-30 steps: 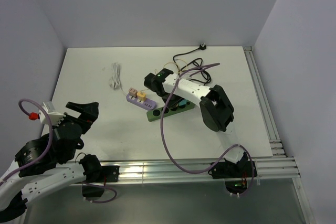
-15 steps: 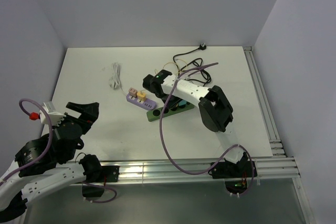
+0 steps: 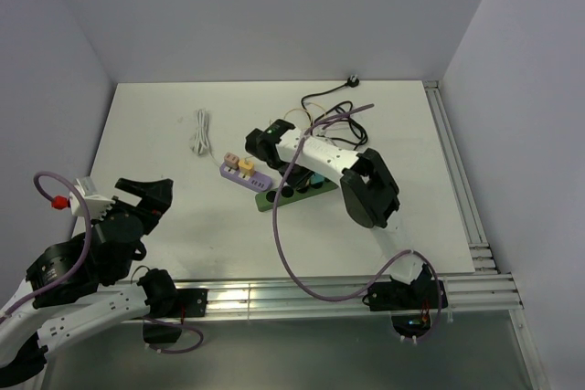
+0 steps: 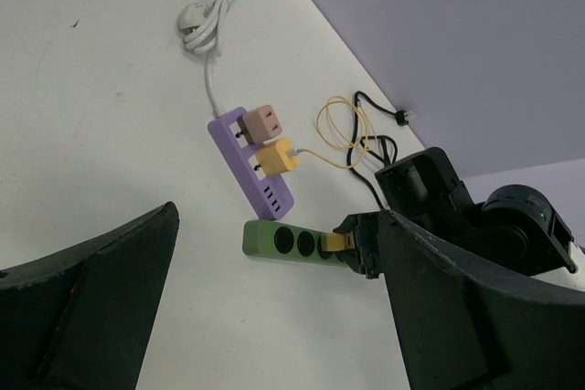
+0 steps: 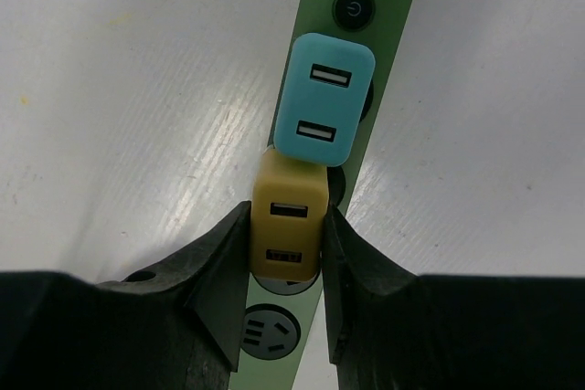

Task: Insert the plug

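Note:
A green power strip lies at mid table and also shows in the left wrist view and the right wrist view. A teal plug sits in it near the switch. My right gripper is shut on a yellow plug and holds it over the socket beside the teal plug, touching it. Its prongs are hidden. Two empty sockets show below it. From the left wrist view the yellow plug sits on the third socket. My left gripper is open and empty at the near left.
A purple power strip with a pink and a yellow adapter lies just left of the green one. A coiled white cable lies farther left. A black cable and a thin yellow wire lie behind. Aluminium rails run along the right and near edges.
My right wrist has shifted a little to the left over the green strip with the yellow plug in it. The left arm has not moved.

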Controlling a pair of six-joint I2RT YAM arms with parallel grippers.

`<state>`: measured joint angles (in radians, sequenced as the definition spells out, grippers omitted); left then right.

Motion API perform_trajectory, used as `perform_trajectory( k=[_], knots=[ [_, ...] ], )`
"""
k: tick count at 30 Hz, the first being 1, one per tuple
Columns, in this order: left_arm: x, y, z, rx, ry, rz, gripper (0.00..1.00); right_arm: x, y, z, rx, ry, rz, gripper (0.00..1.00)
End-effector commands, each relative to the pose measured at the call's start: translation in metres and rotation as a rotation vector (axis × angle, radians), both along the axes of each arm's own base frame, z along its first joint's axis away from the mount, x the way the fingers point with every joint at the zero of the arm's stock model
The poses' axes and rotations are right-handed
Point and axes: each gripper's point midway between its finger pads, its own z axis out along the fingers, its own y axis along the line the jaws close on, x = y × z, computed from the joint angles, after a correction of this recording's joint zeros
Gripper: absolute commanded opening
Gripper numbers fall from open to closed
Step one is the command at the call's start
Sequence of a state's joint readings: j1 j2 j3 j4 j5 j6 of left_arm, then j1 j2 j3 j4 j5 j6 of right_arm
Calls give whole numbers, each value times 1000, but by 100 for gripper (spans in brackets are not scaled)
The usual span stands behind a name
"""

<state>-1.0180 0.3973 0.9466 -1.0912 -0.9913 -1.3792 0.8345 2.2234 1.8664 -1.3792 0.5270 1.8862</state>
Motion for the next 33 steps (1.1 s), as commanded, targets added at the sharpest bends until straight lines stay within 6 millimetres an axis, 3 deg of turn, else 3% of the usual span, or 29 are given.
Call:
perform_trajectory(
  k=[1,3,5,6,10,14,18,20,23,26,30,33],
  knots=[
    [0,-1,-1,4,17,0,95,-34,-24,-83,-136,270,2,0],
    [-1,-1,-2,1,17,1,95,-40,-26,-89,-133,295,3,0],
    [-1,0,-3,-10,11,1,95,-69,-45,-105,-146,368,-2,0],
    [-1,0,-2,-14,8,-1,95,-70,-43,-113,-112,353,1,0],
    [0,-4,-3,-16,3,-14,95,-91,-52,-115,-89,353,4,0],
    [1,-6,-4,-12,12,-14,95,-91,-42,-122,-111,376,32,0],
    [-1,-4,-4,-14,18,-12,95,-62,-18,-116,-115,339,56,0],
    [-2,-1,-4,-15,21,-3,94,-57,-16,-119,-108,333,57,0],
    [-5,4,-4,-24,21,2,94,-66,-23,-124,-98,347,51,0],
    [-4,2,-6,-39,16,0,94,-102,-49,-137,-125,410,43,0],
    [-4,-3,-9,-47,17,-15,94,-115,-45,-147,-123,424,63,0],
    [-4,-2,-9,-41,24,-13,94,-105,-28,-148,-122,429,95,0]
  ],
)
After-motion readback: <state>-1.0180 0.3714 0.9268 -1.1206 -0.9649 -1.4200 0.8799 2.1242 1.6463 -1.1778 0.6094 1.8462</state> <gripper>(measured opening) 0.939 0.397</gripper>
